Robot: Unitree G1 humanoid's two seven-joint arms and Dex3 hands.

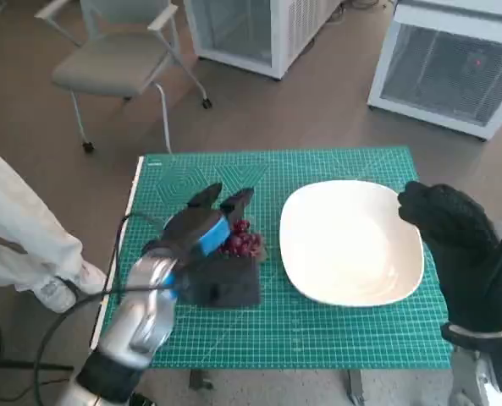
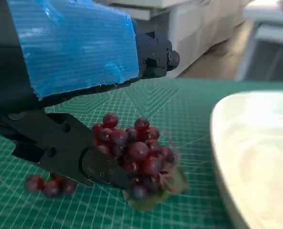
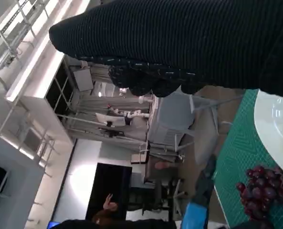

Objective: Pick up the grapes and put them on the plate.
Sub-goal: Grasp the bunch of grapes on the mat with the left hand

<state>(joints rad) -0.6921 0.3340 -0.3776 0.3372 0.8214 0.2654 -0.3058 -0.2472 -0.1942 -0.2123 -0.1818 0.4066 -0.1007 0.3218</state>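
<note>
Blue-taped, your left robot hand (image 2: 69,95) sits over the red grape bunch (image 2: 136,155) on the green desk mat (image 1: 335,334), one finger against it – you are not gripping it yet. Grapes are soft and loose – take the bunch's middle gently. Beside it lies the white plate (image 1: 352,241); your right robot hand (image 1: 454,233) hovers, grip unclear.

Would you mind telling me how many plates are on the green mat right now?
1. The white plate sits on the right half of the green mat, beside the grapes at the left hand. No other plate shows.
</note>
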